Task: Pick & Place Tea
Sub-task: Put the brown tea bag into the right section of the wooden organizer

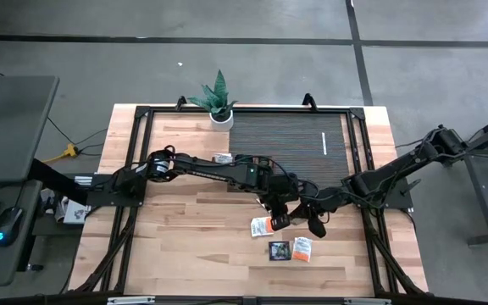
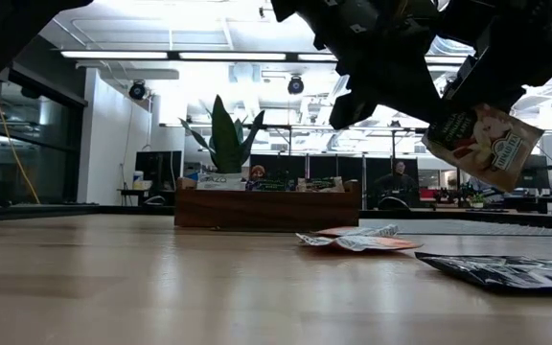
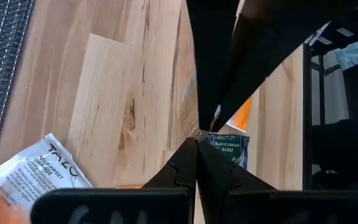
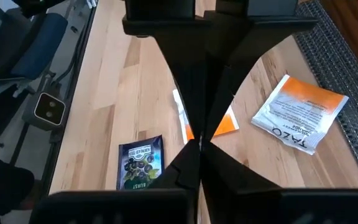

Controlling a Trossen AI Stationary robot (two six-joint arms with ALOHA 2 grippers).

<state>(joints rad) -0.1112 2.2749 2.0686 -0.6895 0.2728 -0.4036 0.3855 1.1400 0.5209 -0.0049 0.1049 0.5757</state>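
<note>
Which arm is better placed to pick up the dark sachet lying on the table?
Probably left: the right claw is closing on the raised sachet, while the left claw seems to be about to let go of it.

White-and-orange sachet [image 4: 300,121], dark blue berry-printed sachet [image 4: 140,162], pale wood table [image 1: 185,246].

I get overhead cam straight down on worktop [image 1: 185,254]; low cam level w/ surface, facing room; both wrist cams close, sharing the blackcurrant sachet [image 3: 230,149].
</note>
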